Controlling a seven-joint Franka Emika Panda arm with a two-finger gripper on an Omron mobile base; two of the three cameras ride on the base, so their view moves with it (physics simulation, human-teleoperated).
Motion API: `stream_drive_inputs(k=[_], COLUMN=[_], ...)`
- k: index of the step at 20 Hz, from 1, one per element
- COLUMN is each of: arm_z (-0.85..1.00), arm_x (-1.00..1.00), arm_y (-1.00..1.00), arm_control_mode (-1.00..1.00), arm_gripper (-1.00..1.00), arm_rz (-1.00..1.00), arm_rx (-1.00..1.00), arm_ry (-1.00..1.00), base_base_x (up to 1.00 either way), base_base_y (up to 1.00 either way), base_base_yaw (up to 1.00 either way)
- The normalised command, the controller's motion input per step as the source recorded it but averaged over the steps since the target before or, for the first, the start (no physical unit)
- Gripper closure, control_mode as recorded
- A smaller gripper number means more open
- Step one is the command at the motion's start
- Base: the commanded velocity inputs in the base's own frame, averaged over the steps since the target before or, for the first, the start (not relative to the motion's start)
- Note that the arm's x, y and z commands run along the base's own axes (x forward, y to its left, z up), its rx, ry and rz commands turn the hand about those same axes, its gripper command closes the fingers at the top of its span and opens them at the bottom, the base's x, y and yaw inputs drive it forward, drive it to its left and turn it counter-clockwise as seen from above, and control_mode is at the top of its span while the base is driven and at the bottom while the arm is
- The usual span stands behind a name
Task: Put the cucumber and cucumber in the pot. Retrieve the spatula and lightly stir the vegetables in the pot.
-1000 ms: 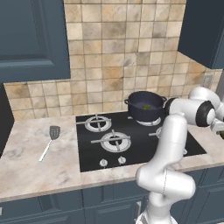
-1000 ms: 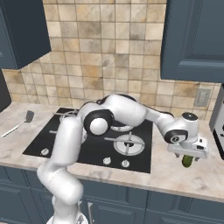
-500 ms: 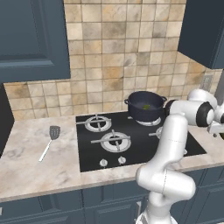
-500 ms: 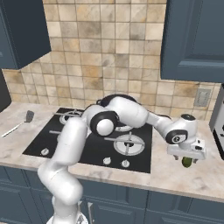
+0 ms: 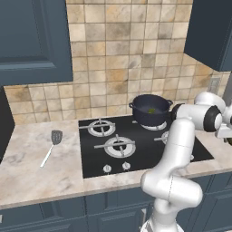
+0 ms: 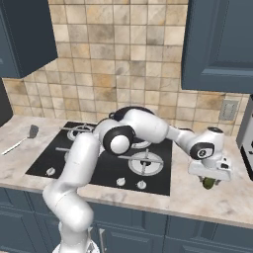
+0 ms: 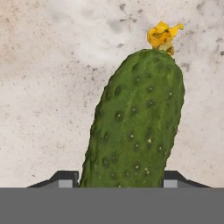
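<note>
Arm stretched right over the counter [image 6: 197,195].
Gripper [image 6: 210,181] low beside the cooktop [image 6: 106,160], cucumber [image 6: 209,182] between the jaws; spatula [image 6: 21,140] lying far left.

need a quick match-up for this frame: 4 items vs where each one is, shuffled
Items:
1. spatula
2. pot
3. cucumber
4. outlet

Places:
A. on the rear burner of the stove
B. between the fingertips of the gripper, over the counter right of the stove
C. on the tiled wall
D. flat on the counter left of the stove

Pairs: 1-D, 2-A, 3-B, 4-C
</note>
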Motion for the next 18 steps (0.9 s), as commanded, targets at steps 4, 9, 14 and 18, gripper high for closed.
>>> stream_drive_inputs(k=[4,9,14,18], arm_z=[0.30,0.50,0.39,0.39], arm_x=[-0.41,-0.57,-0.53,-0.31], arm_y=[0.20,0.35,0.58,0.78], arm_control_mode=[-1.00,-1.00,-1.00,-1.00], arm_gripper=[1.00,1.00,1.00,1.00], arm_rz=[0.00,0.00,0.04,0.04], arm_rx=[0.16,0.09,0.00,-0.05], arm_ry=[0.01,-0.18,-0.13,-0.09], base_base_x=[0.00,0.00,0.00,0.00], base_base_y=[0.00,0.00,0.00,0.00], base_base_yaw=[0.00,0.00,0.00,0.00])
